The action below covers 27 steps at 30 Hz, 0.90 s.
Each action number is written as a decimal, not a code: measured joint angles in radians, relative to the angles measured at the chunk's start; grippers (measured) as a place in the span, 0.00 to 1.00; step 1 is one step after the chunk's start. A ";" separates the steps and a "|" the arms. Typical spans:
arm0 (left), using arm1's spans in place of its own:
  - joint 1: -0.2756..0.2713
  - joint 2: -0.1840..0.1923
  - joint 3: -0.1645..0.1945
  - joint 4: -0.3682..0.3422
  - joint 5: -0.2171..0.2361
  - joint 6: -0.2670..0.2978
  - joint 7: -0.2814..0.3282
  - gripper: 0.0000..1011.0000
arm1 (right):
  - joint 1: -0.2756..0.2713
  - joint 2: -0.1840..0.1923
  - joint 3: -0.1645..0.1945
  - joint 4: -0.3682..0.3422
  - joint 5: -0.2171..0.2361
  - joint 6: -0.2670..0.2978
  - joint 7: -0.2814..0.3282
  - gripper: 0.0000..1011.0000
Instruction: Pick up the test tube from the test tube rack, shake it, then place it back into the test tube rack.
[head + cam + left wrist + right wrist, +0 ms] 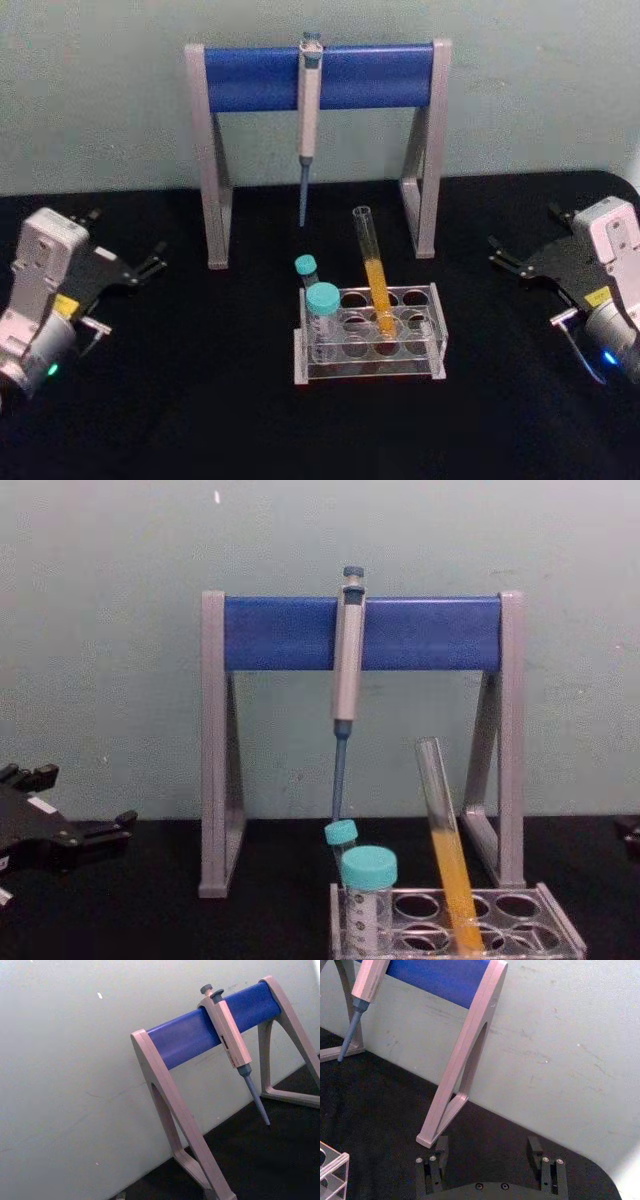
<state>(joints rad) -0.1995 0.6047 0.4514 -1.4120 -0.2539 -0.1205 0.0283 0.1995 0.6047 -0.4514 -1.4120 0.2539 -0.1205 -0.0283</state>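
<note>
1. Tube (372, 268) leans in rack (372, 372), lower centre.
2. Left gripper (128, 238) at left edge, right gripper (522, 228) at right edge, fingers wide, empty.
3. We judge it light, slick, fragile; grasp the bare upper glass.

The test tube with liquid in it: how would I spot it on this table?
Find the tall grey-and-blue pipette stand at the back of the black table; just in front of it sits a low clear rack. The test tube leans in that rack, right of two teal-capped tubes. It alone is long, slim, capless and holds orange-yellow liquid.
</note>
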 joint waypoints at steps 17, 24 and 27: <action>0.000 0.000 0.000 0.000 0.000 0.000 0.000 0.99 | -0.009 -0.012 0.024 -0.001 -0.004 -0.030 0.003 0.99; 0.000 0.000 0.000 0.000 0.000 0.000 0.000 0.99 | -0.030 -0.021 0.070 -0.025 0.075 -0.077 0.081 0.99; 0.000 0.000 0.000 0.000 0.000 0.000 0.000 0.99 | -0.042 -0.014 0.084 -0.046 0.120 -0.108 0.155 0.99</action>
<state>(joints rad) -0.1995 0.6047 0.4514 -1.4120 -0.2539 -0.1205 0.0283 0.1572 0.5911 -0.3679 -1.4584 0.3738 -0.2285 0.1267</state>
